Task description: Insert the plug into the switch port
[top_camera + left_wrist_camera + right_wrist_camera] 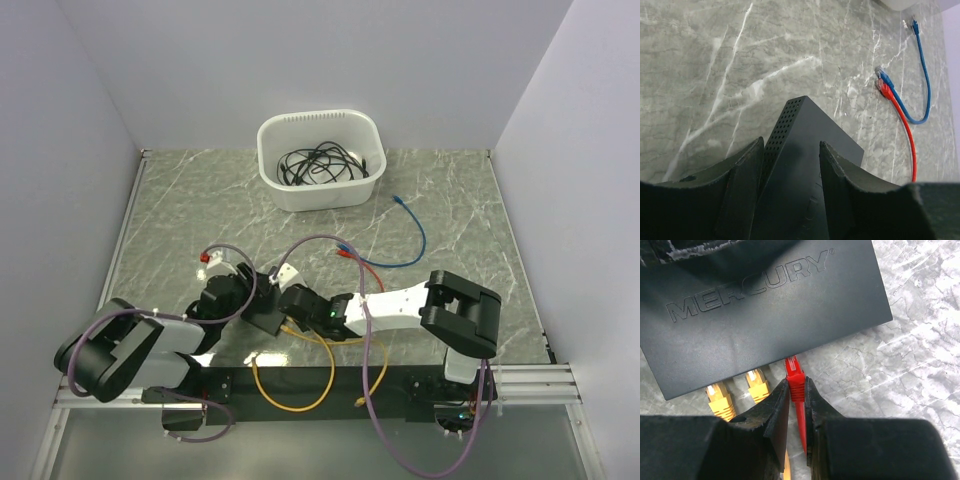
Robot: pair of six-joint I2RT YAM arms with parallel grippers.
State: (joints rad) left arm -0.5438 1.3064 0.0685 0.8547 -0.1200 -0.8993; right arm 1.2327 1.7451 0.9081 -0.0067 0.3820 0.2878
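The black switch box (765, 305), marked MERCURY, lies flat with its port edge towards my right gripper. It also shows in the top view (265, 322). Two yellow plugs (719, 397) (756, 385) sit in its ports. My right gripper (797, 382) is shut on a red plug (794, 371), whose tip meets the port edge just right of the yellow ones; I cannot tell how deep it goes. My left gripper (790, 145) is half open at the far end of the box (815, 130), one finger (742, 175) by its perforated side.
A white tub (320, 158) of black cables stands at the back. A blue cable (412, 240) lies right of centre, its plug (883, 76) next to the red cable's free plug (884, 90). A yellow cable (290, 395) loops near the arm bases.
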